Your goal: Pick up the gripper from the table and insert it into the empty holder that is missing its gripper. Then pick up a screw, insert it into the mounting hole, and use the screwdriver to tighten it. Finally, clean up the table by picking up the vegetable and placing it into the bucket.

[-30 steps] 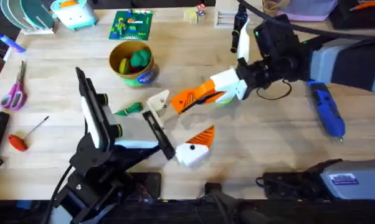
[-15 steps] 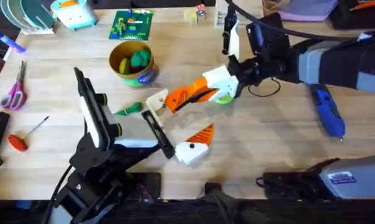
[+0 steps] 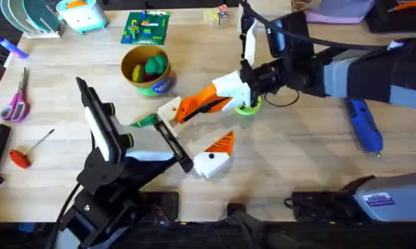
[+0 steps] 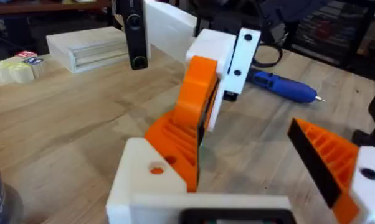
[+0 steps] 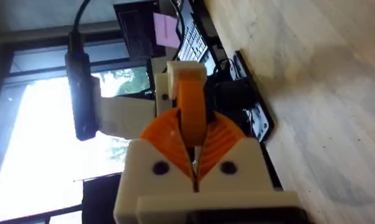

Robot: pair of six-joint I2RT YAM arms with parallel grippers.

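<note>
My right gripper (image 3: 206, 104) is shut on the orange ribbed gripper (image 3: 187, 108), whose tip sits in the white holder (image 3: 170, 111) at the end of my left arm. In the right wrist view the gripper (image 5: 190, 111) stands between my orange pads, tip at the holder (image 5: 175, 70). The mounting hole (image 4: 156, 169) shows orange inside. My left gripper (image 3: 192, 135) is open and holds nothing. The green vegetable (image 3: 144, 121) lies just left of the holder. The yellow bucket (image 3: 147, 70) stands behind it. The blue screwdriver (image 3: 363, 124) lies at the right. The screw is out of view.
A green round disc (image 3: 248, 108) lies under my right wrist. Scissors (image 3: 16, 104) and a red-handled tool (image 3: 20, 158) lie at the far left. A green board (image 3: 146, 28) and small blocks (image 3: 218, 15) sit along the back edge.
My right gripper has carried the orange gripper leftwards until its tip reached the holder. My left arm has shifted slightly left and back.
</note>
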